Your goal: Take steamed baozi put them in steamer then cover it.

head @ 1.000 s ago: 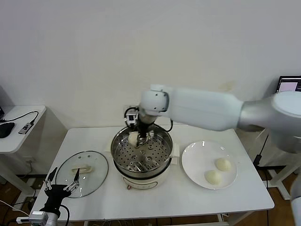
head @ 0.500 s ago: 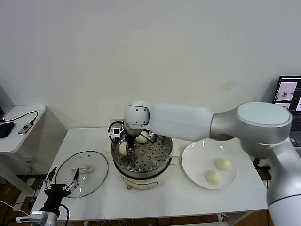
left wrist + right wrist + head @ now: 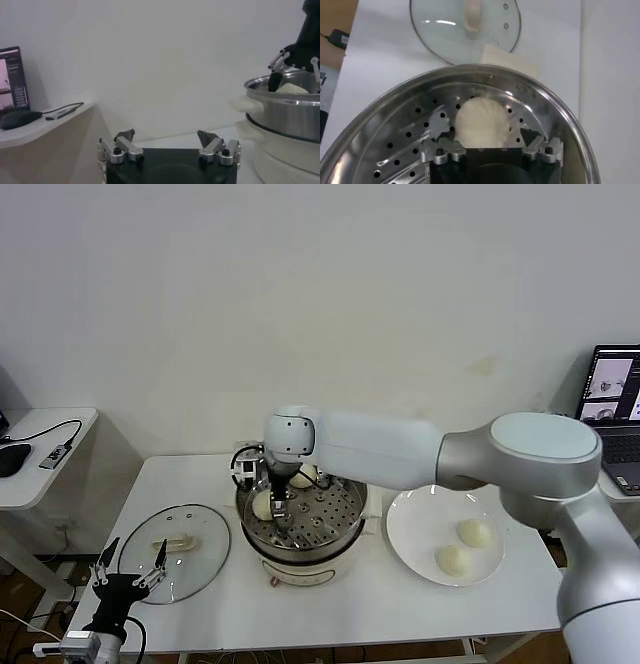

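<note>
The steamer (image 3: 340,536) stands mid-table, its perforated tray (image 3: 410,135) bare steel. My right gripper (image 3: 272,504) reaches into its left side. Its jaws are open, one finger (image 3: 530,136) either side of a baozi (image 3: 481,122) that rests on the tray. A second baozi (image 3: 303,476) lies at the back of the tray. Two more baozi (image 3: 474,533) (image 3: 452,559) sit on the white plate (image 3: 420,519) to the right. The glass cover (image 3: 175,539) lies flat left of the steamer. My left gripper (image 3: 130,577) waits open at the table's front left corner, empty.
A side desk (image 3: 40,459) with a mouse and cables stands to the left. A laptop (image 3: 610,384) is at the far right. In the left wrist view the steamer's steel wall (image 3: 285,112) rises well to the right of my left gripper (image 3: 166,137).
My right gripper carried a baozi from the steamer's back to its left side, lowered it onto the tray and opened. The left arm has stayed put.
</note>
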Controlling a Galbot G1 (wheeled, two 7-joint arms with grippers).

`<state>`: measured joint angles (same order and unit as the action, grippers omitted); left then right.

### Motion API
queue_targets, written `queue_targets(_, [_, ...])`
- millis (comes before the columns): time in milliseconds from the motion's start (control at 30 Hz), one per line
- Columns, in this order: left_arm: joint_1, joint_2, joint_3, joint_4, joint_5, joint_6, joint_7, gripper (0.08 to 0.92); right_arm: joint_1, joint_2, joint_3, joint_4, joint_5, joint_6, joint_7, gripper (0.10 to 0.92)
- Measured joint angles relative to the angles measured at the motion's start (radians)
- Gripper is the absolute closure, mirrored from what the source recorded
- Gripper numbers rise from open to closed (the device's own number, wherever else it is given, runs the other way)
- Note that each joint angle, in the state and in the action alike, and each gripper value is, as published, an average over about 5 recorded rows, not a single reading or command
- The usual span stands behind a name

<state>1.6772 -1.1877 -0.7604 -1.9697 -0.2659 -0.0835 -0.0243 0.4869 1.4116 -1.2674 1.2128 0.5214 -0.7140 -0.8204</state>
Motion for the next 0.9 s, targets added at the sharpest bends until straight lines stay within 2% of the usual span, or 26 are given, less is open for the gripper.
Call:
queue_targets(400, [-0.002, 0.011, -0.001, -0.002, -0.004, 0.002, 0.0, 0.177, 0.189, -0.249, -0.04, 0.2, -0.052, 0.094, -0.175, 0.203])
queue_targets(633, [0.003, 0.017, 0.0, -0.004, -0.002, 0.004, 0.0, 0.177, 0.22, -0.47, -0.04, 0.333, -0.144, 0.181, -0.261, 0.203])
queue_targets(900, [0.004, 0.014, 0.004, 0.002, 0.008, 0.01, -0.001, 0.177, 0.128, -0.716, 0.022, 0.425, -0.276, 0.263, -0.293, 0.203])
